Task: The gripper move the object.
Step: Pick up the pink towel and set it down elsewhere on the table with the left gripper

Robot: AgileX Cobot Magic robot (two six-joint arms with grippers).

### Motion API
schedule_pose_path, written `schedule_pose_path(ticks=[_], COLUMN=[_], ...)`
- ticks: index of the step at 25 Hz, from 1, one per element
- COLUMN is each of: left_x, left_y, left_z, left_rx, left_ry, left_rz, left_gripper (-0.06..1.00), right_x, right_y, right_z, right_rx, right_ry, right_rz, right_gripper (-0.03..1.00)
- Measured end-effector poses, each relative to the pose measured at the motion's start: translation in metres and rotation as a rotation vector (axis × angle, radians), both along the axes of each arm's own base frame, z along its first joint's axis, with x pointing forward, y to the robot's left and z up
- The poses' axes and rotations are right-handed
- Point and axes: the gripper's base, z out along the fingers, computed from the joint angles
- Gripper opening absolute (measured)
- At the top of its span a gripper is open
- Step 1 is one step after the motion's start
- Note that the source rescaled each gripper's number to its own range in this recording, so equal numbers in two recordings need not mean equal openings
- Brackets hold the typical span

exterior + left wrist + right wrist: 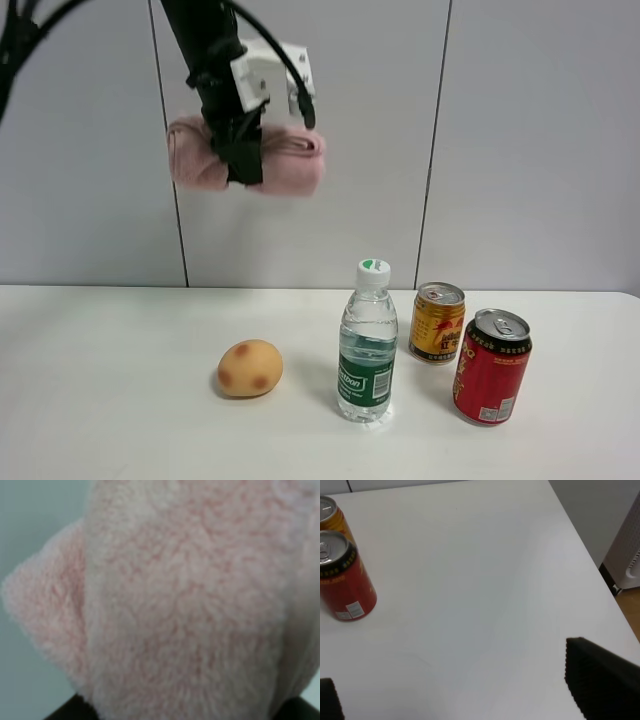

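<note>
My left gripper (240,150) is shut on the pink rolled towel bundle (290,160), gripping it around the middle and holding it high above the white table, in front of the wall. The towel's ends stick out on both sides of the black fingers. In the left wrist view the towel (185,605) fills almost the whole picture and hides the fingers. My right gripper (450,680) is open and empty, with its black fingers (600,685) wide apart high over the table's right part. It does not show in the exterior high view.
On the table stand a tan potato-like ball (250,368), a clear water bottle (367,345), a gold can (437,322) and a red can (491,366). The right wrist view shows the red can (345,577), the gold can (330,512) and the table's edge (600,580).
</note>
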Motion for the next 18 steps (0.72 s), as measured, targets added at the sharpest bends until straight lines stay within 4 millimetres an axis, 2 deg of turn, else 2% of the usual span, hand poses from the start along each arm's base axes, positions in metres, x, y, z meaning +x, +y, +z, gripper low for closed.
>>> schedule_pose_path(ticks=[6,11,14,18], left_x=[-0.049,-0.093,-0.121,-0.151], left_y=[-0.011,-0.025,-0.038,-0.054], left_z=[0.071,0.111,0.123,0.112], left_rx=[-0.135,-0.199,-0.246,-0.270], left_ry=[-0.097,-0.161,-0.154,-0.042], left_rz=[0.058,0.051,0.006,-0.027], left_gripper=[0.00,0.00,0.00,0.00], right_x=[0.000,0.000,0.000,0.000], right_y=[0.000,0.000,0.000,0.000], right_z=[0.000,0.000,0.000,0.000], right_rx=[0.000,0.000,0.000,0.000], right_ry=[0.000,0.000,0.000,0.000], right_rz=[0.000,0.000,0.000,0.000], right_gripper=[1.00,1.00,1.00,1.00])
